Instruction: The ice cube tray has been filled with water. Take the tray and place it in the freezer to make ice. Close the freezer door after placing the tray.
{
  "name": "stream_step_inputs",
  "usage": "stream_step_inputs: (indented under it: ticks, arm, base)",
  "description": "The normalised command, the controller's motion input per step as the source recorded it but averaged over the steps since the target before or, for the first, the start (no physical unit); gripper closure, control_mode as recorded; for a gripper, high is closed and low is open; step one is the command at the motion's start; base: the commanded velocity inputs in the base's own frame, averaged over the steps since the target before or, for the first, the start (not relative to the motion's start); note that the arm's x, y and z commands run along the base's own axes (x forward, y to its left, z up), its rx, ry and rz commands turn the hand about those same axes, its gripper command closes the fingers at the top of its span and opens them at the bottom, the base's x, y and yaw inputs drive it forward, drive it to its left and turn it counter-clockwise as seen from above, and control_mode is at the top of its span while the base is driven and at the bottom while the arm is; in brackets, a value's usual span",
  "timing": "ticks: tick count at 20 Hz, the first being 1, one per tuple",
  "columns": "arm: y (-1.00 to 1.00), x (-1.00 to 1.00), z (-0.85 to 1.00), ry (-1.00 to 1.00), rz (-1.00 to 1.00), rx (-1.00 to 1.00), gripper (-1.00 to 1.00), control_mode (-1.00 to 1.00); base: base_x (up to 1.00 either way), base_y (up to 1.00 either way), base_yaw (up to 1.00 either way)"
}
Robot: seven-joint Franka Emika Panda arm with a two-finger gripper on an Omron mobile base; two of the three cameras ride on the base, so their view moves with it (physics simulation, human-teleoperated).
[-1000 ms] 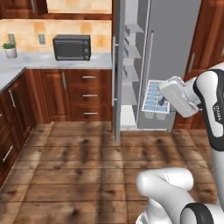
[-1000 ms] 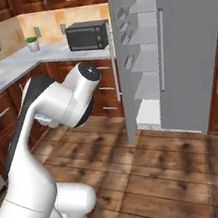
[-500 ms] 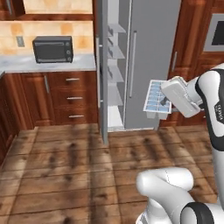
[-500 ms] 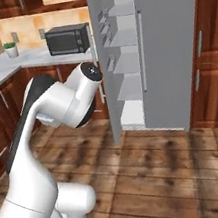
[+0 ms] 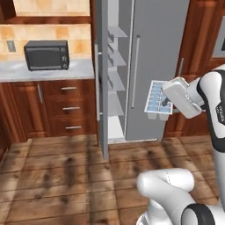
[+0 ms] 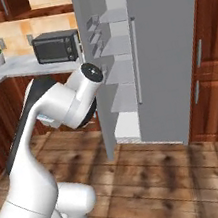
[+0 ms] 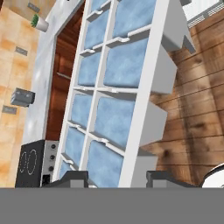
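The tray (image 5: 157,102) hangs in mid-air in front of the shut fridge door, pinched at one end by the gripper (image 5: 166,102); it is tipped steeply, its cells of pale blue water (image 7: 114,114) facing toward the hand. In the hand view the two fingertips (image 7: 74,176) sit at the tray's near end with the white frame between them, so the jaws are pressed onto the tray rather than spread. Over the last second both base views have slid sideways as a whole: the microwave (image 5: 46,54) and counter (image 5: 44,70) now sit further left in the left base view and the open compartment has come toward the middle. That is the base driving, not the furniture moving, and the tray has kept the same place against the arm throughout. For the task this reads as the carry nearing its end, with the robot squaring up to the open shelves (image 6: 120,71) while the placing and the closing are not yet done. The freezer door (image 5: 102,79) stands swung out, seen edge-on in the left base view. The left base view gives the tray's place relative to the fridge; the right base view shows the bare shelves more squarely, with the arm's elbow in front; the hand view alone shows the grip and the filled cells close up.
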Motion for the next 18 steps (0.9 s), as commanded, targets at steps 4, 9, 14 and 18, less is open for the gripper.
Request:
stream_step_inputs:
  ticks: [4,9,14,18]
  arm:
    - [0.0,0.0,0.0,0.0,0.0,0.0,1.0,1.0]
    - [0.0,0.0,0.0,0.0,0.0,0.0,1.0,1.0]
    - [0.0,0.0,0.0,0.0,0.0,0.0,1.0,1.0]
    - [0.0,0.0,0.0,0.0,0.0,0.0,1.0,1.0]
  base:
    - [0.76,-0.43,-0.01]
    - [0.76,-0.36,-0.01]
    - [0.84,-0.18,0.0]
    - [0.72,-0.2,0.0]
